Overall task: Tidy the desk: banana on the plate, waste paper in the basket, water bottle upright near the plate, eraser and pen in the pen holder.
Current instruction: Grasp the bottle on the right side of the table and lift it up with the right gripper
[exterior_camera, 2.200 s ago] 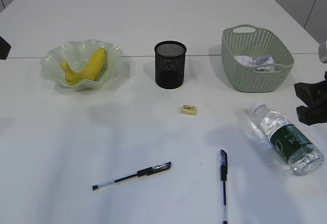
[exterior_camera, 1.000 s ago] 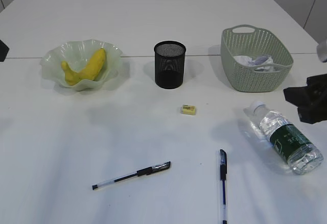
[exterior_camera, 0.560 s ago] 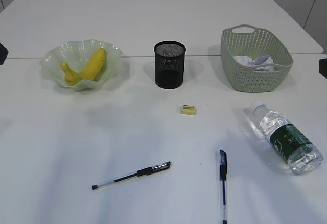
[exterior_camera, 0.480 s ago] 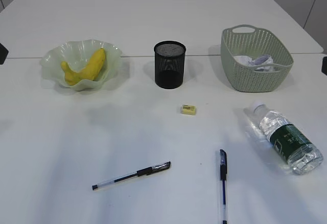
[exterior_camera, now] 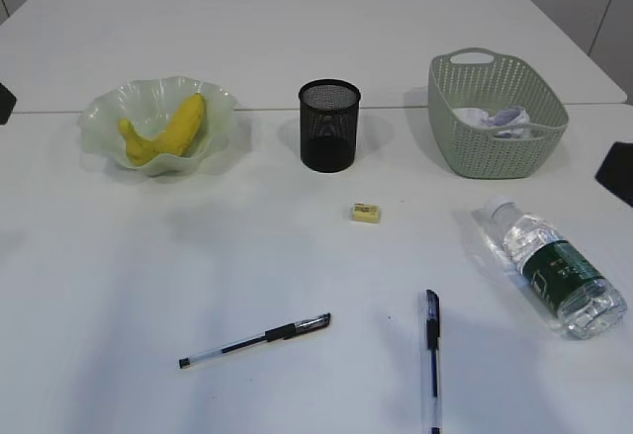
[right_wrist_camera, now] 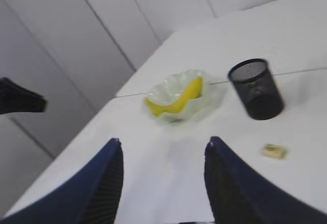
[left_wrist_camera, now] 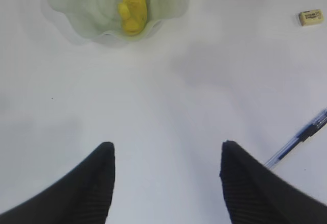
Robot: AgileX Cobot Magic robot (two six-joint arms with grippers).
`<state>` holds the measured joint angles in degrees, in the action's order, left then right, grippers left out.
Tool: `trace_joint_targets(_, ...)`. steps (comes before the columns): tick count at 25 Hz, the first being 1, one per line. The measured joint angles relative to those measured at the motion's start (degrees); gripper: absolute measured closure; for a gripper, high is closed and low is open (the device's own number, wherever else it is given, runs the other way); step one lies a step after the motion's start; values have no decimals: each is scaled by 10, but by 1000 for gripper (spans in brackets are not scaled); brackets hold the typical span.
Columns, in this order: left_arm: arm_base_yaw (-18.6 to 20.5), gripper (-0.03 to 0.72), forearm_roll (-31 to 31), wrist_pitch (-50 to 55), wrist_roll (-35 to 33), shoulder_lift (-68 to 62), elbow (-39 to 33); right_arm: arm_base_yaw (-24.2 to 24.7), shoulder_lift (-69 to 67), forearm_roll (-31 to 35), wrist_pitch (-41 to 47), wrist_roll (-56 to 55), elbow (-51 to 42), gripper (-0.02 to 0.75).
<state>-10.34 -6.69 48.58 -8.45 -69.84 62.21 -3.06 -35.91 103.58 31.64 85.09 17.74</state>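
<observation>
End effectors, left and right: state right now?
Left end effector: open, holding nothing, above bare table.
Right end effector: open, holding nothing.

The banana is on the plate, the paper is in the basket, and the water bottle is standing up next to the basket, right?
Not quite. The water bottle is lying on its side on the table, not standing; the exterior view shows it. The rest is right: the banana is on the plate and the paper is in the basket.

white table, pale panelled wall behind, soft even light.
</observation>
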Motion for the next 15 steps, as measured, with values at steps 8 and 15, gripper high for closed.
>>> trace_joint_targets(8, 0, 223, 0, 0, 0, 0, 0, 1, -46, -20, 186, -70, -9, 355)
trace_joint_targets(15, 0, 223, 0, 0, 0, 0, 0, 53, -185, -230, 328, -97, 49, 355)
